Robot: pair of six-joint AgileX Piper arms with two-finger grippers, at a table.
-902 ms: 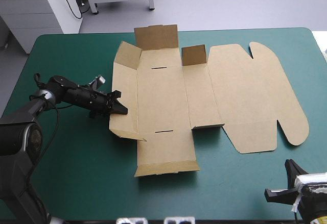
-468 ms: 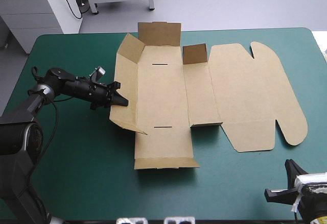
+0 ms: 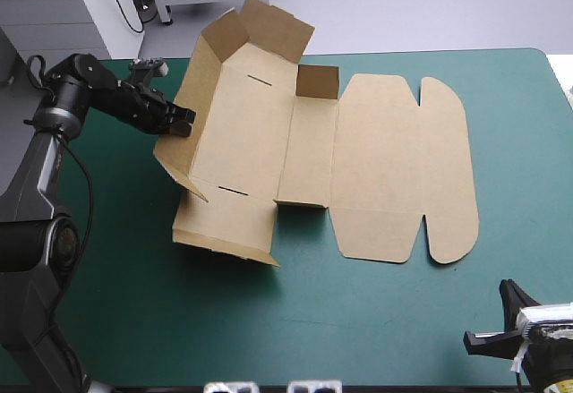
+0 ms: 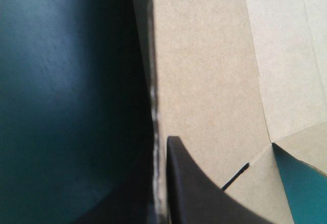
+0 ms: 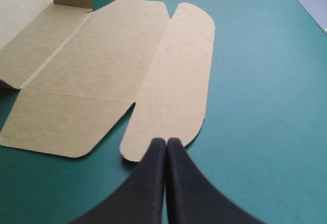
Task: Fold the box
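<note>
The brown box [image 3: 313,169] lies as a cut sheet across the middle of the table. Its rounded lid flaps lie flat to the right, and a small flap [image 3: 317,81] stands up at the far side. My left gripper [image 3: 182,123] is shut on the box's left wall, which is raised steeply off the cover. In the left wrist view the board's edge [image 4: 155,106] runs between the black fingers [image 4: 204,193], with the box's inner face [image 4: 214,81] beyond. My right gripper [image 5: 166,147] is shut and holds nothing. It hangs near the front right corner [image 3: 512,299], pointing at the lid's rounded flap [image 5: 173,81].
Bare teal-green cover [image 3: 376,321] stretches from the box's near edge to my right gripper. The far flaps of the box [image 3: 269,30] stand up near the table's far edge. To the right of the lid the cover [image 5: 265,81] runs to the table's right edge.
My left gripper has moved toward the far left corner, lifting the left wall higher and dragging the whole sheet leftward with a slight turn. The right arm has not moved.
</note>
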